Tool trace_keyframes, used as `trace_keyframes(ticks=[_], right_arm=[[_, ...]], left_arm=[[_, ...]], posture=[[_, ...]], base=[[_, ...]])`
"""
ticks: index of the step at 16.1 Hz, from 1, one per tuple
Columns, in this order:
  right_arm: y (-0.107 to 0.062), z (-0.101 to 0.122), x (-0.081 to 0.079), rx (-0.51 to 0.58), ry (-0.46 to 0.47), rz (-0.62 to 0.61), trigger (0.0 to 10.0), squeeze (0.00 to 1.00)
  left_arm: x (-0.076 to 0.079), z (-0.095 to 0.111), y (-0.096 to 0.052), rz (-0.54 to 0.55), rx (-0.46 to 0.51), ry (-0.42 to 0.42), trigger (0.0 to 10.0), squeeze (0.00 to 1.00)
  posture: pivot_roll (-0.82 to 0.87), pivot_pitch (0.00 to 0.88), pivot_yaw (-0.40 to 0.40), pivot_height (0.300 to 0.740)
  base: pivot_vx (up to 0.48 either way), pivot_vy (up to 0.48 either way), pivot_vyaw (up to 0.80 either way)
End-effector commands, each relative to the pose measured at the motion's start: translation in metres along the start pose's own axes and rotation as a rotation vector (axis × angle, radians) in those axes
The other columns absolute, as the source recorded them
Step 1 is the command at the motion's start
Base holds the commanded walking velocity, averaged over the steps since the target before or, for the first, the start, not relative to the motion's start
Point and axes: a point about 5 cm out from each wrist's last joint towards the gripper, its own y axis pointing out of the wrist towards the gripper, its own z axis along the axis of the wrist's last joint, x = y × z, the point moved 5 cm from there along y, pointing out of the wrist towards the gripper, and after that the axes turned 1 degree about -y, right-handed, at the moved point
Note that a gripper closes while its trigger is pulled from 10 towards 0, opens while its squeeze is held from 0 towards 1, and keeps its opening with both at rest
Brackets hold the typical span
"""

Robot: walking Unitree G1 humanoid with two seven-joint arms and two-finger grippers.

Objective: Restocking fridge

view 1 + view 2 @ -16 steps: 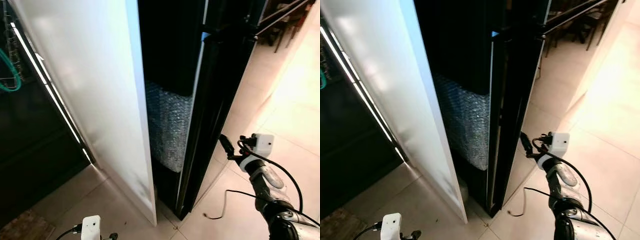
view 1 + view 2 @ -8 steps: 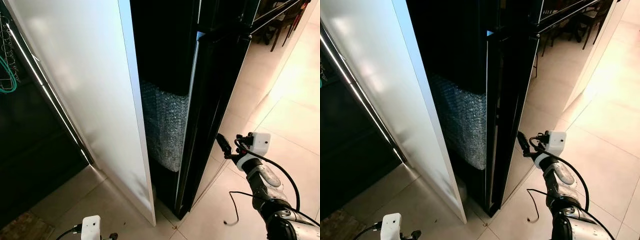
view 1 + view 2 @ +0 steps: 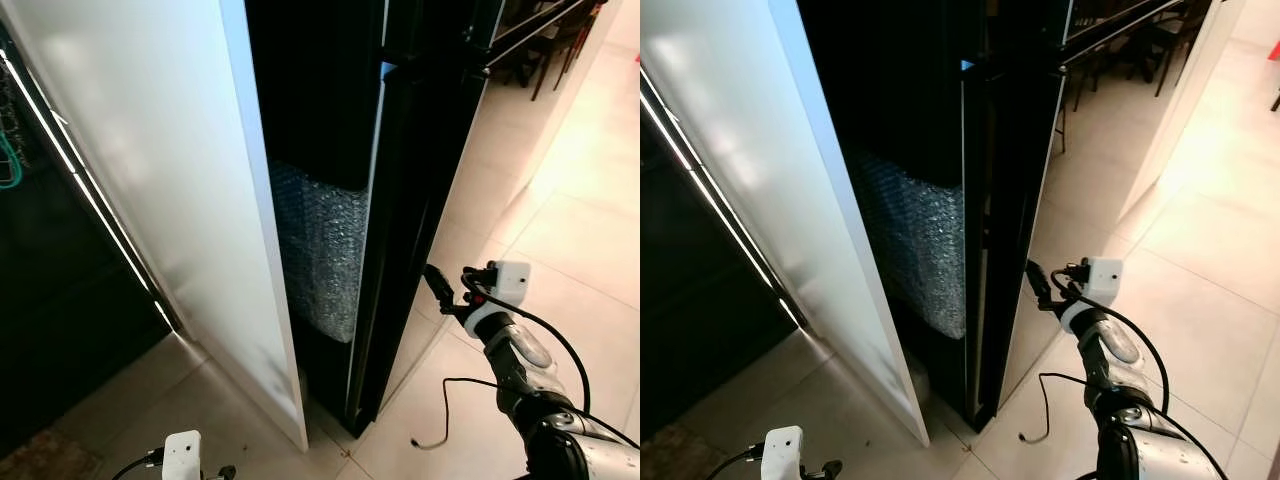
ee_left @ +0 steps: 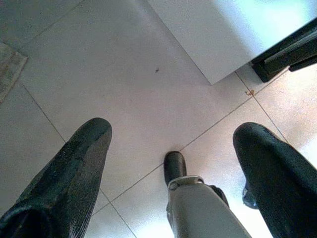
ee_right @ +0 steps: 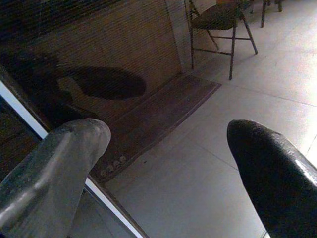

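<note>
Right arm: raised forward on the right, wrist bent; right gripper [image 3: 432,281]: fingers apart, holding nothing
Left arm: hanging low; left gripper [image 4: 173,148]: fingers spread wide, pointing down

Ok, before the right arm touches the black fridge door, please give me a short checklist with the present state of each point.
1. Right gripper open: ok, fingers apart in its wrist view.
2. Right gripper beside the black door: ok, close to its outer face; contact cannot tell.
3. Door open: ok, a gap next to the white door.
4. Bubble wrap inside the gap: not ok, may block loading.
5. Loose cable on the floor by the door: not ok.
6. Left gripper empty: ok.
</note>
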Motion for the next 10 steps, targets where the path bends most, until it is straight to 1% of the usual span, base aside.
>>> trace_keyframes(ticks=[1, 3, 4, 5, 7, 8, 9, 10], right_arm=[[0.02, 0.016, -0.036, 0.027, -0.048, 0.128, 10.0, 0.0], [0.018, 0.01, -0.033, 0.013, -0.047, 0.116, 10.0, 0.0], [0.014, 0.006, -0.028, 0.002, -0.047, 0.098, 10.0, 0.0], [0.008, 0.001, -0.017, -0.009, -0.052, 0.056, 10.0, 0.0], [-0.007, -0.008, 0.01, -0.02, -0.046, -0.066, 10.0, 0.0], [-0.021, -0.015, 0.03, -0.035, -0.049, -0.156, 10.0, 0.0], [-0.032, -0.022, 0.045, -0.052, -0.054, -0.234, 10.0, 0.0], [-0.047, -0.029, 0.062, -0.082, -0.092, -0.314, 10.0, 0.0]], left_arm=[[0.0, -0.004, 0.0, 0.004, -0.012, 0.0, 10.0, 0.0], [0.001, -0.004, 0.0, 0.005, -0.013, -0.004, 10.0, 0.0], [0.001, -0.004, -0.001, 0.004, -0.013, -0.005, 10.0, 0.0], [0.001, -0.005, -0.001, 0.004, -0.014, -0.006, 10.0, 0.0], [0.001, -0.005, -0.001, 0.004, -0.014, -0.007, 10.0, 0.0], [0.001, -0.005, -0.001, 0.003, -0.015, -0.003, 10.0, 0.0], [0.001, -0.006, -0.001, 0.002, -0.016, 0.0, 10.0, 0.0], [0.002, -0.006, -0.001, 0.0, -0.016, 0.002, 10.0, 0.0]], posture=[[-0.04, 0.0, 0.008, 0.74], [-0.04, 0.0, 0.003, 0.74], [-0.04, 0.0, 0.002, 0.74], [-0.04, 0.0, 0.0, 0.74], [-0.04, 0.0, -0.001, 0.74], [-0.04, 0.0, 0.0, 0.74], [-0.04, 0.0, 0.001, 0.74], [-0.04, 0.0, 0.001, 0.74]], base=[[0.0, 0.0, 0.0], [0.0, 0.0, 0.0], [0.0, 0.0, 0.0], [0.0, 0.0, 0.0], [0.0, 0.0, 0.0], [0.0, 0.0, 0.0], [0.0, 0.0, 0.0], [0.0, 0.0, 0.0]])
